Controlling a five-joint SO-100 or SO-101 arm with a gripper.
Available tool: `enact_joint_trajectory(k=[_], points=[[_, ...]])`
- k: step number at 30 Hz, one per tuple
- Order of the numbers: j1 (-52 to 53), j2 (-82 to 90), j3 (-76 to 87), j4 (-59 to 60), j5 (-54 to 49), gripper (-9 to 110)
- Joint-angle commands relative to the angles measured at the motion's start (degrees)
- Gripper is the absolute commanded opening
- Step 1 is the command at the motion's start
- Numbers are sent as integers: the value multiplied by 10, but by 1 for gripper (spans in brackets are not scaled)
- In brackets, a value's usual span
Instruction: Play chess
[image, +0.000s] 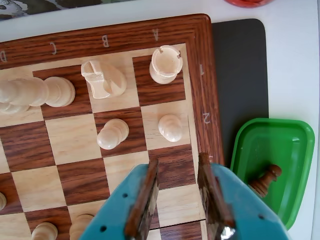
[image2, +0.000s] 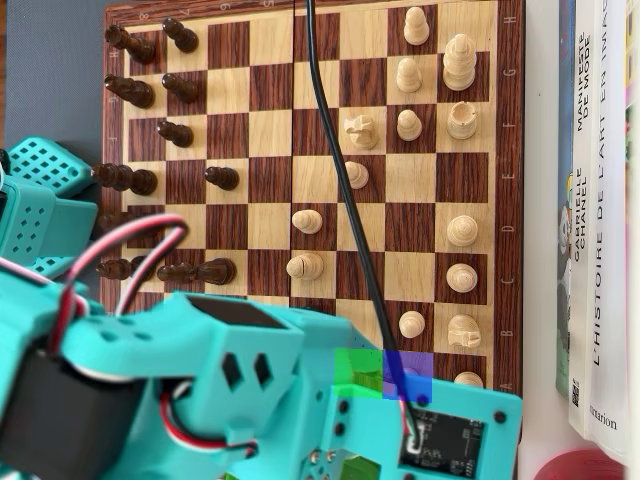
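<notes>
In the wrist view my gripper (image: 178, 165) hovers open over the bare squares near the corner of the wooden chessboard (image: 125, 37), with nothing between its wood-lined fingers (image: 145, 200). Ahead of it stand two white pawns (image: 112, 133) (image: 170, 127), a white rook (image: 166, 64) and a white knight (image: 102, 78). In the overhead view the teal arm (image2: 250, 400) covers the lower edge of the chessboard (image2: 515, 200) and hides the jaws. Dark pieces (image2: 135, 92) line the left side there and white pieces (image2: 460, 62) the right.
A green tray (image: 260, 137) right of the board holds one dark pawn (image: 265, 180), on a black mat (image: 240, 75). A red object (image: 248, 2) sits at the top edge. Books (image2: 595, 200) lie along the board, and a black cable (image2: 335, 170) crosses it.
</notes>
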Motion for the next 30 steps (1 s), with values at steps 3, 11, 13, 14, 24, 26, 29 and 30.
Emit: enact_joint_trajectory(k=[3, 11, 13, 14, 24, 26, 29, 30], points=[[7, -33, -77, 13, -11, 13], [5, -76, -91, 8, -11, 13], [5, -82, -96, 8, -11, 13], [5, -86, -102, 11, -11, 13], [7, -125, -132, 12, -11, 13], [7, -129, -132, 12, -11, 13], [5, -136, -132, 12, -11, 13], [5, -137, -132, 12, -11, 13]])
